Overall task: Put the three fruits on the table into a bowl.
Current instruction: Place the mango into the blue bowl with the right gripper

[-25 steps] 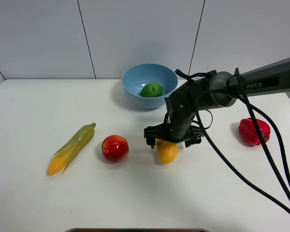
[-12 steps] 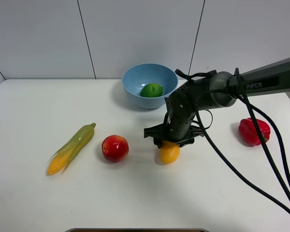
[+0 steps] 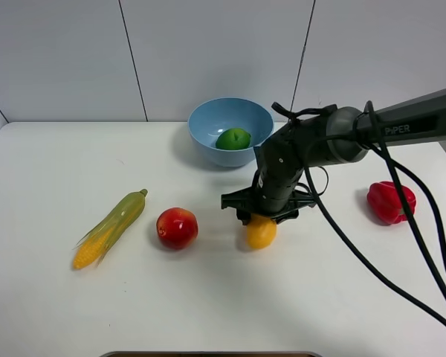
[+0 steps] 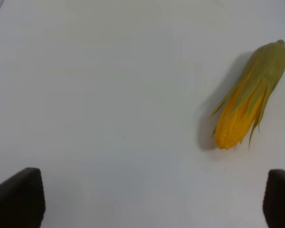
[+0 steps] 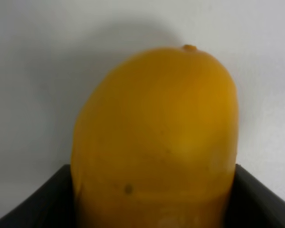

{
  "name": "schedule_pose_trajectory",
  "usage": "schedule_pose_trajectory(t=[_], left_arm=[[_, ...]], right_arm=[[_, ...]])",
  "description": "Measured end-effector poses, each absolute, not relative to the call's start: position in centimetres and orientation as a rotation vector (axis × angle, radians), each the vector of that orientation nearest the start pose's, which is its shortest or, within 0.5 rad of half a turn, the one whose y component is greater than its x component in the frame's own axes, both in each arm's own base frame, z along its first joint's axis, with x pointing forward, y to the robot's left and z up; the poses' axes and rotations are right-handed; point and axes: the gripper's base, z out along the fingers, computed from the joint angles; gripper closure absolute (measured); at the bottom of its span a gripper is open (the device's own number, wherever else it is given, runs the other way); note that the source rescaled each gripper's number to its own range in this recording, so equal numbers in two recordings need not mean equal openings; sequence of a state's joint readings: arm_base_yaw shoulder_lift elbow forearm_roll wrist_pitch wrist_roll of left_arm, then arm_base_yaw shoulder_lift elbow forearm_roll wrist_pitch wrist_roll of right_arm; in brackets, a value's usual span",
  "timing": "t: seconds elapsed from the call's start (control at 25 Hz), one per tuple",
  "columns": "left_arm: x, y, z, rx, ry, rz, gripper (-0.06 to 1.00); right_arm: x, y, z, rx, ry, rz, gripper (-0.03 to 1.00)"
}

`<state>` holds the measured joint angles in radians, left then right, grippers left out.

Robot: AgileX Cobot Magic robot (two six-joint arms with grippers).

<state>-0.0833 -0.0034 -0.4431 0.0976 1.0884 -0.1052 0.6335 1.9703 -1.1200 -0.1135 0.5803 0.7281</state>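
My right gripper is shut on the oblong yellow-orange mango in the middle of the white table. I cannot tell if the mango still touches the table. In the right wrist view the mango fills the space between the dark fingers. The green lime lies inside the light blue bowl at the back. The red apple sits on the table left of the mango. My left gripper is open and empty over bare table, and it is out of the exterior view.
A green-husked corn cob lies at the left, also in the left wrist view. A red bell pepper sits at the right. The right arm and its cables stretch from the right edge towards the middle.
My right gripper's fingers have closed in on the mango. The mango has shifted slightly right and stands more upright. The apple, lime, corn and pepper have not moved.
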Motion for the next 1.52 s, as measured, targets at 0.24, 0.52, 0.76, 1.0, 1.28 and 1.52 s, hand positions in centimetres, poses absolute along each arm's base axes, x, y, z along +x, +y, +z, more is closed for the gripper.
schedule_pose_trajectory(t=[0.24,0.52,0.76,1.0,1.28,1.52], left_arm=[[0.0,0.8,25.9,-0.026,2.121,0.007,0.18],[0.0,0.8,25.9,-0.026,2.121,0.007,0.18],[0.0,0.8,25.9,-0.026,2.121,0.007,0.18],[0.0,0.8,25.9,-0.026,2.121,0.007,0.18],[0.0,0.8,25.9,-0.026,2.121,0.007,0.18],[0.0,0.8,25.9,-0.026,2.121,0.007,0.18]], right_arm=[[29.1,20.5,18.2,0.000,2.779,0.233,0.97],[28.1,19.2,25.2,-0.076,2.552,0.309,0.97],[29.8,17.8,27.8,-0.061,2.332,0.406,0.97],[32.7,16.1,27.7,-0.052,2.185,0.441,0.97],[37.7,17.6,26.8,-0.158,2.129,0.386,0.97],[41.6,19.6,24.6,-0.219,2.128,0.369,0.97]])
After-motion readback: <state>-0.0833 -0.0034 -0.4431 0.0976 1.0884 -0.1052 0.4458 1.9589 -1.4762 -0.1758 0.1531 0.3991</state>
